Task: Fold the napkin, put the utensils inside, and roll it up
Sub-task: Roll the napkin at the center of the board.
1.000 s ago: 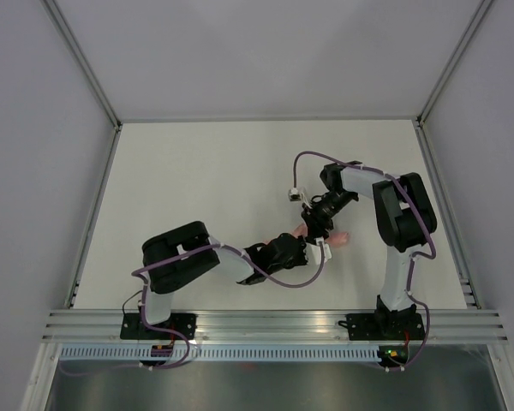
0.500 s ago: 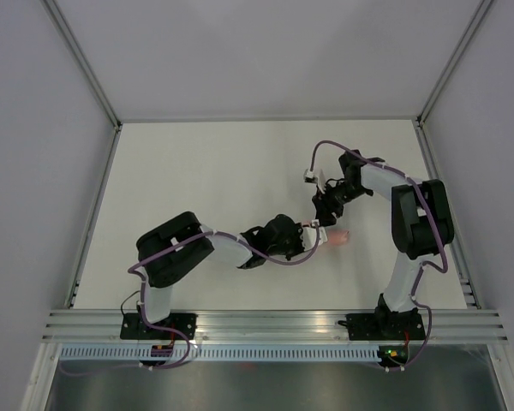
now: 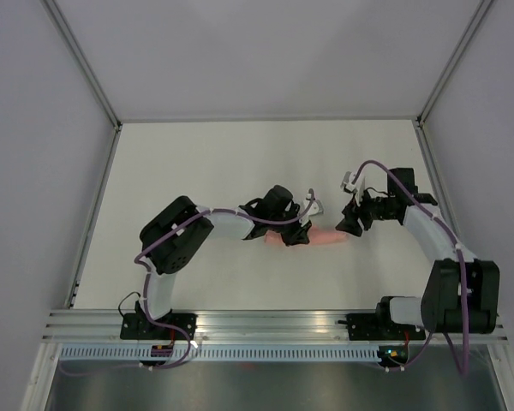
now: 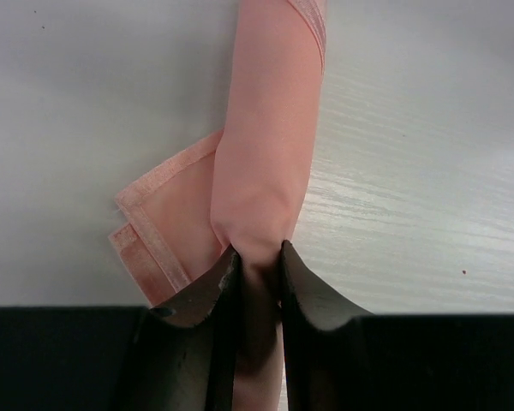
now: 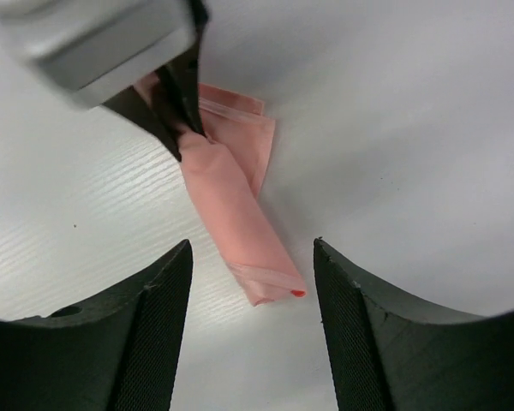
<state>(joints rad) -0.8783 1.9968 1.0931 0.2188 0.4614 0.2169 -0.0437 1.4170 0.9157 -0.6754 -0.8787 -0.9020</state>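
Note:
The napkin (image 3: 325,237) lies rolled into a narrow salmon-pink tube (image 5: 231,210) on the white table, with a loose hemmed corner (image 4: 154,231) fanning out near its middle. My left gripper (image 4: 257,264) is shut on the roll near its middle, also seen from above (image 3: 301,229). My right gripper (image 5: 251,248) stands open just off the roll's free end, touching nothing, to its right in the top view (image 3: 349,224). Of the utensils, only a small orange-red tip (image 5: 298,293) peeks from that end; everything else is wrapped inside.
The left gripper's grey body (image 5: 94,43) fills the upper left of the right wrist view. White table (image 3: 206,171) stretches behind and to the left, bounded by side rails (image 3: 94,205) and the front rail (image 3: 274,324).
My right gripper has let go of the roll, opened wide and drawn back to the right. The left gripper has barely moved, still pinching the napkin near its middle.

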